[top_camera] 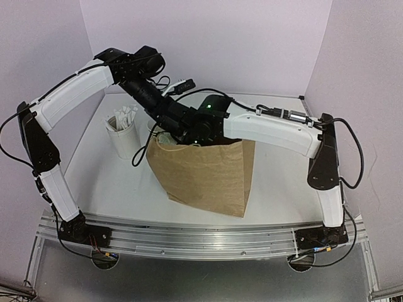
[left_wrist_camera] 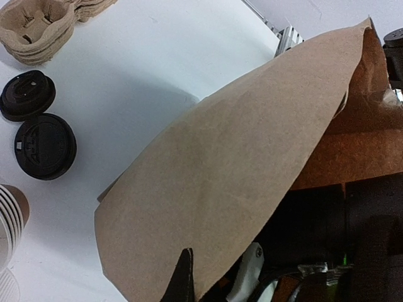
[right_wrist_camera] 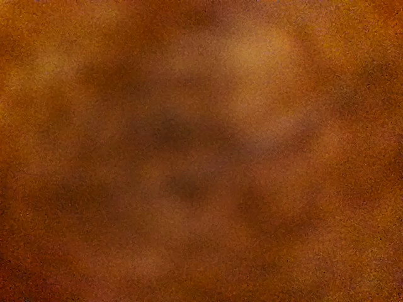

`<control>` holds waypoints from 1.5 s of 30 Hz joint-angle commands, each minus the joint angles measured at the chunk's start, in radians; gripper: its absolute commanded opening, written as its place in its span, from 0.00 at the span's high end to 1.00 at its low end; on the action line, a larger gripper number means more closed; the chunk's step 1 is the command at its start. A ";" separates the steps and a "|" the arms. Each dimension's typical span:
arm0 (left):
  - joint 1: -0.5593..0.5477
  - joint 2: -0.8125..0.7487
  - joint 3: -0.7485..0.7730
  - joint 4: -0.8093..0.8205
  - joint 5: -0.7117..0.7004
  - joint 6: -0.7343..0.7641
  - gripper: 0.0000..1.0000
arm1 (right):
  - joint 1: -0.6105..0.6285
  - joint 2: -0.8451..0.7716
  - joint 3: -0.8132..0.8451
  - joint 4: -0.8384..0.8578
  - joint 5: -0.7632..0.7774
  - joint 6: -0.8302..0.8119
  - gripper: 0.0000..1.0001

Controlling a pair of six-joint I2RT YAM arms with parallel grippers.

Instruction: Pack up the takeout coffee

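Observation:
A brown paper bag (top_camera: 208,173) stands open in the middle of the table. My left gripper (top_camera: 165,128) is at the bag's far left rim and is shut on the paper. In the left wrist view one black fingertip (left_wrist_camera: 184,272) lies on the outside of the bag wall (left_wrist_camera: 239,145); the other finger is hidden behind the paper. My right arm's wrist (top_camera: 211,123) reaches down into the bag's mouth, and its gripper is hidden inside. The right wrist view is only a brown blur. The takeout coffee is hidden.
A tall white cup of wrapped straws (top_camera: 123,133) stands left of the bag. In the left wrist view two black lids (left_wrist_camera: 45,146) lie on the table, with a stack of pulp cup carriers (left_wrist_camera: 44,25) and a stack of lidless brown cups (left_wrist_camera: 9,217).

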 commanded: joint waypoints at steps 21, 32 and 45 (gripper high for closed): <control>-0.012 -0.016 0.028 0.024 0.069 0.000 1.00 | -0.011 -0.019 -0.010 0.004 0.042 0.040 0.36; -0.012 -0.021 0.026 0.012 0.035 0.006 1.00 | -0.010 -0.135 0.056 0.004 0.077 0.027 0.04; -0.012 -0.021 0.022 0.005 0.008 0.005 1.00 | -0.010 -0.292 0.069 0.074 0.034 0.002 0.03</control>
